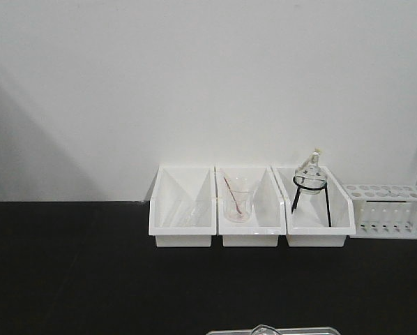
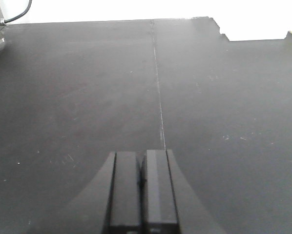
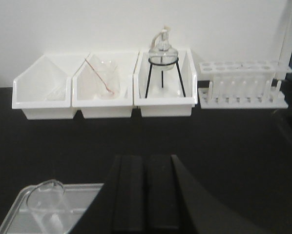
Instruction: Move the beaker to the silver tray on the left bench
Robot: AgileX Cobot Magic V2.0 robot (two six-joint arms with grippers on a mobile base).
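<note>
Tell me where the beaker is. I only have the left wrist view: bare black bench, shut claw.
Observer: In the right wrist view the beaker is inside the tray, left of the right claw.
Operator: Right claw holding anything?
Observer: No. It is shut, empty and apart from the beaker.
Operator: What's behind the tray?
Observer: Three white bins against the wall. The middle one holds a rod beaker.

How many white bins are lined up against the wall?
3, side by side on the black bench top: the left bin looks nearly empty, the middle bin holds a beaker with a reddish rod, the right bin holds a flask on a stand.
</note>
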